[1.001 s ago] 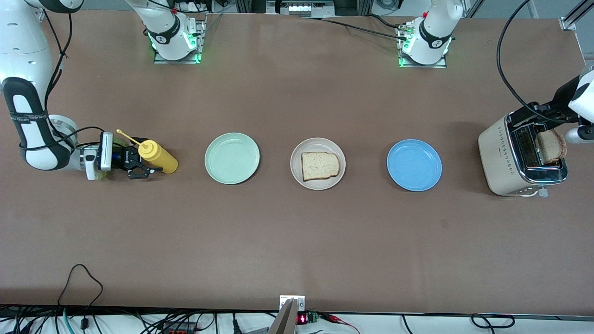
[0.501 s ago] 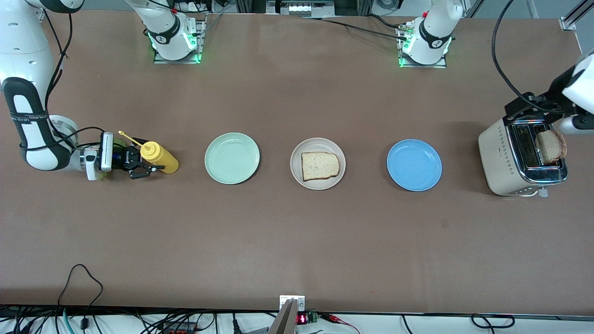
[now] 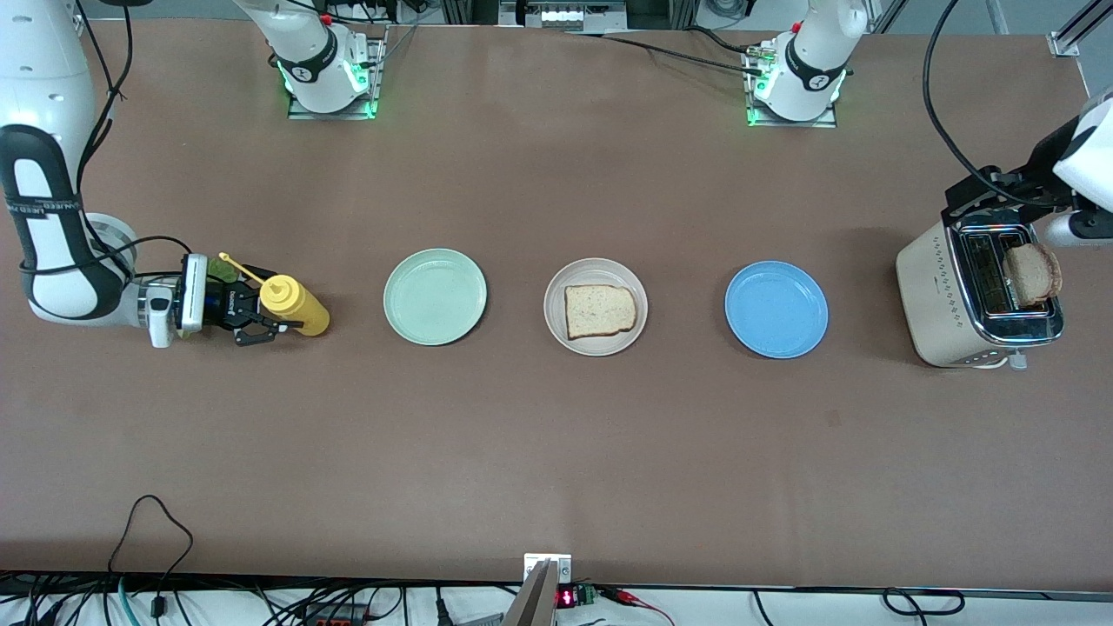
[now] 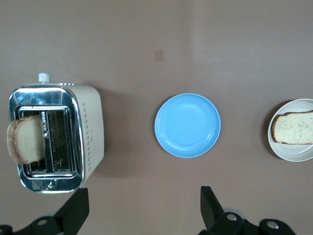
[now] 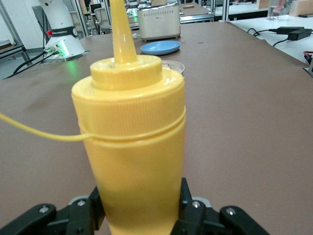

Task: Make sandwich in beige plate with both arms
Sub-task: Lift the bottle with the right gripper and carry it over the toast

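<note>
Gripping ribbed yellow bottle (image 5: 132,147) w/ right gripper (image 3: 252,317) fingers | left gripper (image 4: 142,215) fingers spread over toaster (image 4: 54,137) | bread slice (image 3: 600,310) on round beige plate (image 3: 561,335)

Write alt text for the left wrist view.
Open left gripper hangs over bare brown table beside a cream two-slot toaster with a browned bread slice sticking up. Farther along: empty round blue plate, then beige plate holding another slice.

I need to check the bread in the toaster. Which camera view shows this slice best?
The left wrist view: it looks straight down on the bread slice standing in the toaster. The front view shows the same slice small, at the table's edge. In the right wrist view only the top of the bread shows above the toaster, far off.
</note>
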### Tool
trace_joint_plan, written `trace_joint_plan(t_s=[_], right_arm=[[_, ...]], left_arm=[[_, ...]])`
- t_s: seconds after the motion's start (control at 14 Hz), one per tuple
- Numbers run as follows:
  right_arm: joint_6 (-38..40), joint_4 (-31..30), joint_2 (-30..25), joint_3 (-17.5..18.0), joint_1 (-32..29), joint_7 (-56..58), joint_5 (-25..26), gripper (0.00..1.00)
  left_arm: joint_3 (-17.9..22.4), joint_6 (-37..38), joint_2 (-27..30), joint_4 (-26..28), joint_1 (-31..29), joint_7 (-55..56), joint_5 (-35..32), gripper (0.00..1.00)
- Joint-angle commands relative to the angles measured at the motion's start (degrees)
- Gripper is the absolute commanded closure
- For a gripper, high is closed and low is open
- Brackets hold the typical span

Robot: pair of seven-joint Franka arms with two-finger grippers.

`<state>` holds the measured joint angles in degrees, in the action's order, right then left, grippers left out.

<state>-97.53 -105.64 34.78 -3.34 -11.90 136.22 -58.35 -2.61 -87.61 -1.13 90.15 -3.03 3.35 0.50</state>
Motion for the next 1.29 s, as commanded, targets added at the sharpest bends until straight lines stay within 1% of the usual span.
trace_joint_plan(t_s=[0.0,0.29,0.57,0.72,1.0,1.22], right_arm=[[-1.86,-2.28,-5.59,0.09,3.1,-6.56,-0.09,0.95],[-5.11,-2.82,-10.25,0.36,8.46,-15.43,-0.01,0.95],[-11.0,-2.73,-12.98,0.71,14.61,-24.05,-0.01,0.95],[-13.37,-2.64,-14.12,0.62,18.04,-27.83,0.08,0.95],[-18.73,-2.64,-16.67,0.71,23.23,-36.79,5.16,0.95],[-21.73,-2.64,-18.34,1.06,26.92,-44.87,11.23,0.95]], left_arm=[[0.32,-1.06,-0.19,-0.15,-0.22,0.34,-0.85,0.0],[0.32,-2.3,0.08,0.03,2.06,0.34,-0.85,0.0],[0.32,-2.22,0.08,0.03,1.98,0.34,-0.85,0.0],[-0.38,-2.22,0.08,0.03,0.93,0.34,-0.85,0.0],[-0.47,-1.86,0.08,-0.06,0.31,0.34,-0.76,0.0],[-0.47,-1.78,0.08,-0.06,0.31,0.34,-0.76,0.0]])
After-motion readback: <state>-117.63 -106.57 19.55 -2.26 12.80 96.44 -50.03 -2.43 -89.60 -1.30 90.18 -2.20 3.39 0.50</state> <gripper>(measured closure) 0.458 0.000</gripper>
